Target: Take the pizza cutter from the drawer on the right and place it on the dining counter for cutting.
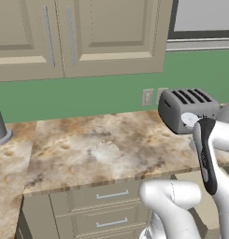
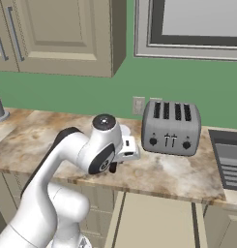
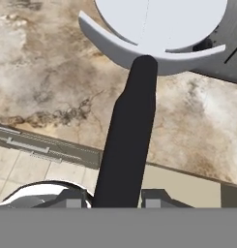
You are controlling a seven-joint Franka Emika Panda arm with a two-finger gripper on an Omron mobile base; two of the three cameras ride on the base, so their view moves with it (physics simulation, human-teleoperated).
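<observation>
My end effector (image 3: 110,196) grips the pizza cutter (image 3: 132,121) by its black handle, fingers closed on it, wheel up above the worktop (image 1: 92,149) beside the toaster (image 2: 170,127). A swing could clip the toaster, I judge.
</observation>
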